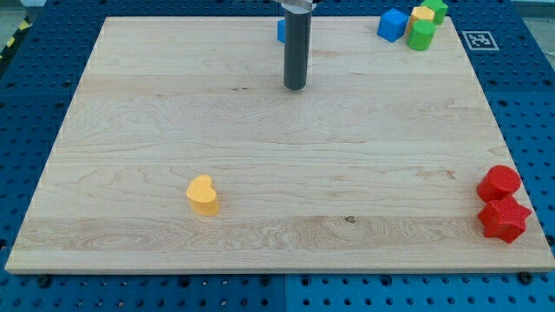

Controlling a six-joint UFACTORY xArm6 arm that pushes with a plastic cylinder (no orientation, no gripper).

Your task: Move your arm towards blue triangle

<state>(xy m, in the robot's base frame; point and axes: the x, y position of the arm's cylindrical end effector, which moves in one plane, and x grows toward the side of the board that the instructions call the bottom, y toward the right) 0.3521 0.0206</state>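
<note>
Camera view of the wooden board [260, 173] on its blue perforated base. My tip [296, 87] rests on the board near the view's top, a little right of centre; the rod ends bluntly, has no jaws to open or close, and holds nothing. The task's thing, the blue triangle [281, 30], shows only as a thin blue sliver at the rod's left edge, close to the board's top border; the rod hides most of it, so its shape cannot be confirmed here and is taken from the task sentence. It lies just above the tip in the view, apart from it, with bare wood between. Other blocks: a blue cube [392, 25], a yellow block [422, 15] and two green blocks [421, 35] [436, 9] clustered at the view's top right; a red cylinder [499, 184] touching a red star [504, 220] at the right edge; a yellow heart [202, 195] at lower left. Judged by appearance, the triangle is a small, rigid, light plastic piece that should slide readily on smooth wood and may pivot if struck off centre. It cannot be grasped; contact would best be a flat push against the middle of one face. Since only an approach is asked, a slow advance is advisable, because the block sits near the board's border
</note>
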